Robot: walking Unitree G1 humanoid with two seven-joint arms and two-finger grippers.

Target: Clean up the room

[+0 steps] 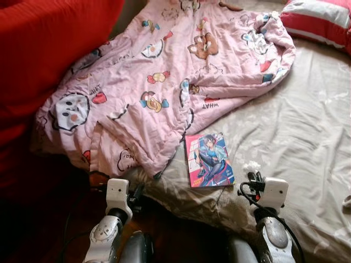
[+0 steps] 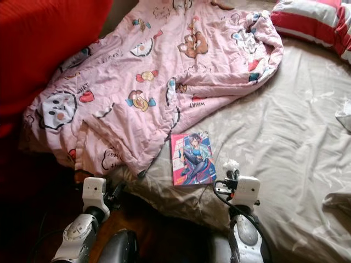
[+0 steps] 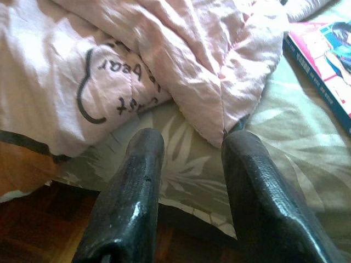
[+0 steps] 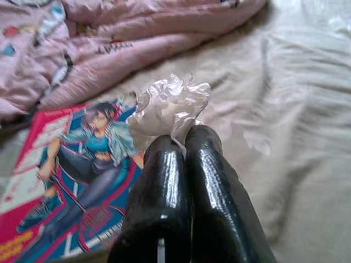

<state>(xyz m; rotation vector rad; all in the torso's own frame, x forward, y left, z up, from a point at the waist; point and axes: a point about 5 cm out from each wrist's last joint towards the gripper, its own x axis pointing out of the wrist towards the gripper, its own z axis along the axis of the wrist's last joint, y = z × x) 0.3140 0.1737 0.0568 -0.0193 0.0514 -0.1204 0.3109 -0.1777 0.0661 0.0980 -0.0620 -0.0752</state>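
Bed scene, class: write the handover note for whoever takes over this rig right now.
Right gripper: shut on a crumpled white wrapper, held above the bed sheet beside the comic book.
Left gripper: open, empty, at the bed's near edge by the pink blanket.
Done: wrapper picked up.
Left: bin the wrapper, put the comic book away, straighten the rumpled blanket; the striped pillow lies at the far corner.
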